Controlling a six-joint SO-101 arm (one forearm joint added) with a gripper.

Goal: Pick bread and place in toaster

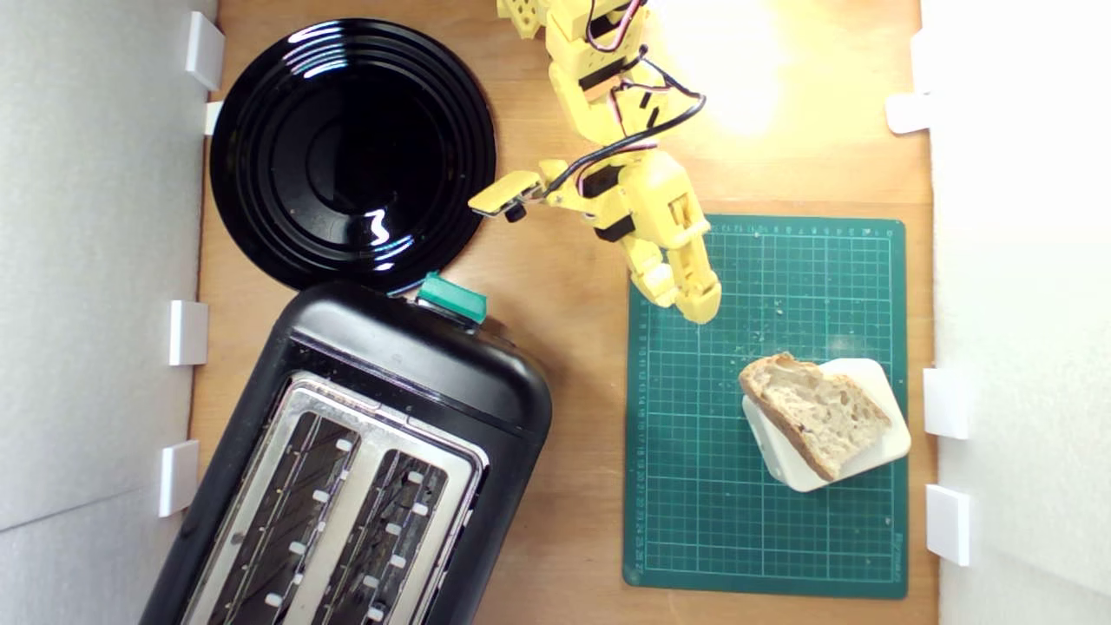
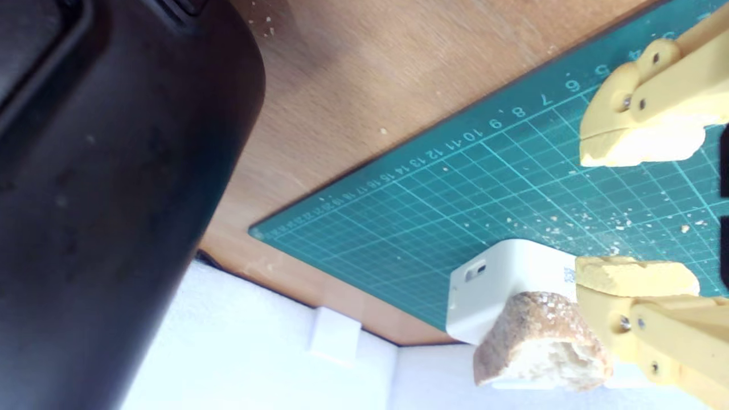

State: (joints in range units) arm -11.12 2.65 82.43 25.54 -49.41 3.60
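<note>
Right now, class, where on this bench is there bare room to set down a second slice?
Free: the green mat beside and below the bread on its white block, and the wood strip between mat and toaster. Crowded: the exterior view's left, taken by black plate and toaster.

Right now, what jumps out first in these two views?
The big black toaster fills the exterior view's lower left, both slots empty, with a glossy black plate just above it. On the exterior view's right, the bread lies on a white block on the green cutting mat. The yellow tool hangs open above the mat, short of the bread.
</note>
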